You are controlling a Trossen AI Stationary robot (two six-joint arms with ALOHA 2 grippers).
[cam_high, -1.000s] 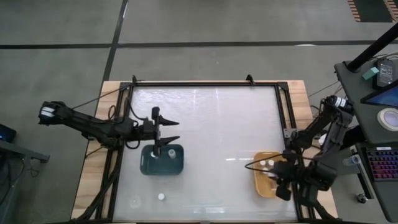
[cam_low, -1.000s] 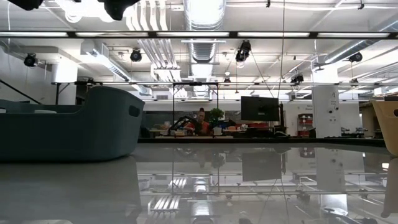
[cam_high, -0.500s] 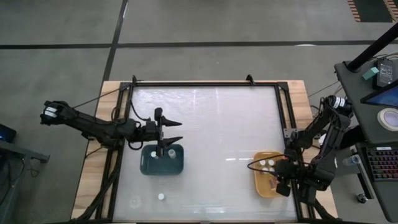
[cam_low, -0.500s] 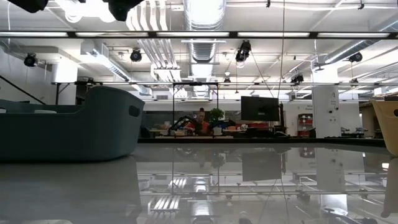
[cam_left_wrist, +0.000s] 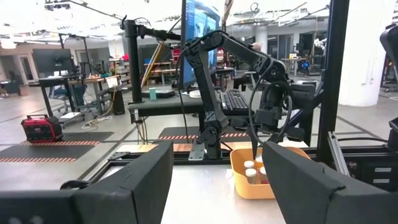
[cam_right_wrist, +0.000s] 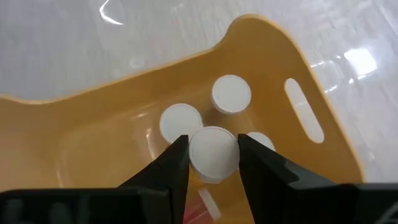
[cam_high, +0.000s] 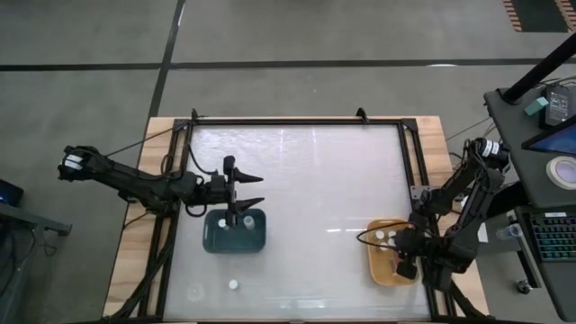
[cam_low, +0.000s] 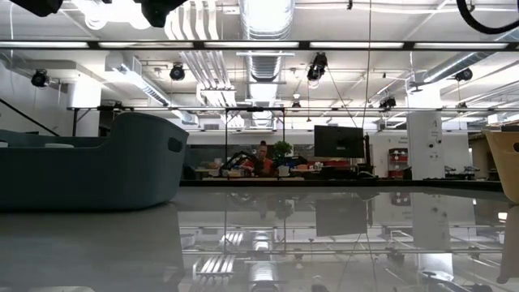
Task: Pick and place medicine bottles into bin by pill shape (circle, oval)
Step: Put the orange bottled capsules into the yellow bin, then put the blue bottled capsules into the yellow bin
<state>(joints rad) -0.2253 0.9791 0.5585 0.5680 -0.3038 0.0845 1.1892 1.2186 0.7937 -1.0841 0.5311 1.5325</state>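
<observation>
My right gripper point(cam_right_wrist: 213, 163) is shut on a white-capped medicine bottle point(cam_right_wrist: 213, 149) and hangs over the yellow bin point(cam_high: 385, 267) at the table's right near corner. Three more bottles point(cam_right_wrist: 231, 94) stand on that bin's floor. My left gripper point(cam_high: 256, 189) stands open above the far edge of the teal bin point(cam_high: 236, 241), which holds white-capped bottles point(cam_high: 245, 220). One lone bottle point(cam_high: 233, 284) stands on the table near the front edge. In the left wrist view my left gripper point(cam_left_wrist: 216, 158) has nothing between its fingers. My right gripper pinches the bottle at its white cap point(cam_right_wrist: 194, 152) between its two fingers, one on each side. The fingers come from above, slanting down into the yellow bin. The bottle stands upright in the hold, its cap above the other caps.
The low view shows the teal bin point(cam_low: 89, 162) at the left and the yellow bin's wall point(cam_low: 508, 162) at the right edge. A black frame point(cam_high: 297, 121) runs round the table. Between the two bins lies bare white tabletop point(cam_high: 315, 198).
My right gripper has gone down toward the yellow bin with the bottle still between its fingers, and a little toward the far edge.
</observation>
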